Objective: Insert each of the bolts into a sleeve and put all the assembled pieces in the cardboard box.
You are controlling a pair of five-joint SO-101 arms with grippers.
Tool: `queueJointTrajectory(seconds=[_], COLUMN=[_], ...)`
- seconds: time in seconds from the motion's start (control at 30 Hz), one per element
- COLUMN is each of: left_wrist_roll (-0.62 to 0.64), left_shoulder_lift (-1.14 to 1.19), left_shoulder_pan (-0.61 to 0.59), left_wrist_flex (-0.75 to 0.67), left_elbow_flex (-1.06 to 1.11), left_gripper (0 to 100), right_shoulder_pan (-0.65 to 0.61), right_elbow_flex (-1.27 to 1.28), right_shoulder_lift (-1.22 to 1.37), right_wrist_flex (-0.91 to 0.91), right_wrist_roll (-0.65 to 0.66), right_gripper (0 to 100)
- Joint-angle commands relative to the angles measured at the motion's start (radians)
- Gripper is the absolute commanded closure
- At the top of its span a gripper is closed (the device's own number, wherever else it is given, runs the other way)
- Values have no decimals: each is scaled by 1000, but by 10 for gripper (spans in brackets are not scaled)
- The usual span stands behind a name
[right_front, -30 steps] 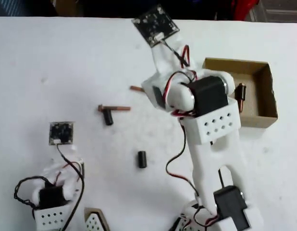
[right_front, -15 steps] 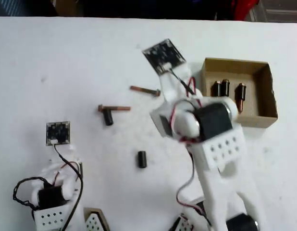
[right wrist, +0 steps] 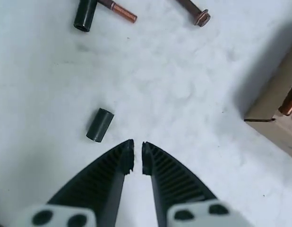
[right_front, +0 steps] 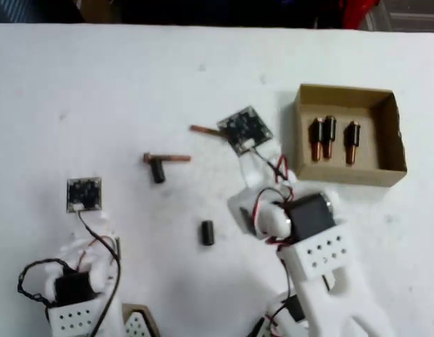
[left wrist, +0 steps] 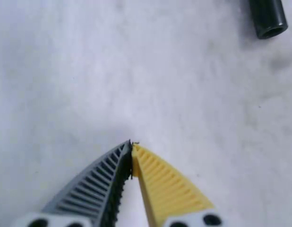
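The cardboard box (right_front: 385,133) at the right holds three bolts in sleeves (right_front: 329,139), lying side by side. On the table lie a bare copper bolt (right_front: 203,130), a second bolt (right_front: 171,159) with a black sleeve (right_front: 157,170) at its head end, and a loose black sleeve (right_front: 207,232). My right gripper (right wrist: 137,153) is slightly open and empty, just above the table near the loose sleeve (right wrist: 99,124), with the box corner (right wrist: 273,113) off to one side. My left gripper (left wrist: 132,146) is shut on nothing over bare table, with a black sleeve (left wrist: 267,17) at the view's edge.
The right arm (right_front: 308,239) stretches from the near edge toward the table's middle, left of the box. The left arm (right_front: 76,281) sits folded at the near left corner. The far strip of the white table is bare.
The right arm has pulled back from beside the box toward the near side, uncovering the three pieces inside it. The left arm has barely moved.
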Motion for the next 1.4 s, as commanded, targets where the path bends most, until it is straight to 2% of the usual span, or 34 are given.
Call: queueJointTrajectory(seconds=[0.0,0.23,0.37,0.47,0.8,1.03,1.37], left_wrist_roll=[-9,-9,-9,-9,-6,-3,-3], left_shoulder_lift=[-8,-8,-8,-8,-8,-8,-8], left_shoulder_pan=[-10,-10,-10,-10,-10,-10,-8], left_wrist_flex=[-9,-9,-9,-9,-9,-9,-9], left_elbow_flex=[-2,-2,-2,-2,-2,-2,-2], left_gripper=[977,977,977,977,977,977,977], right_shoulder_pan=[-15,-151,-191,-199,-199,-203,-254], right_elbow_flex=[86,281,334,374,436,445,448], right_shoulder_lift=[-21,-25,-25,-19,-19,-18,-8], right_wrist_flex=[-96,-203,-251,-294,-364,-364,-372], right_wrist_roll=[-11,-12,-150,-238,-331,-477,-491], right_gripper=[981,981,980,980,975,851,851])
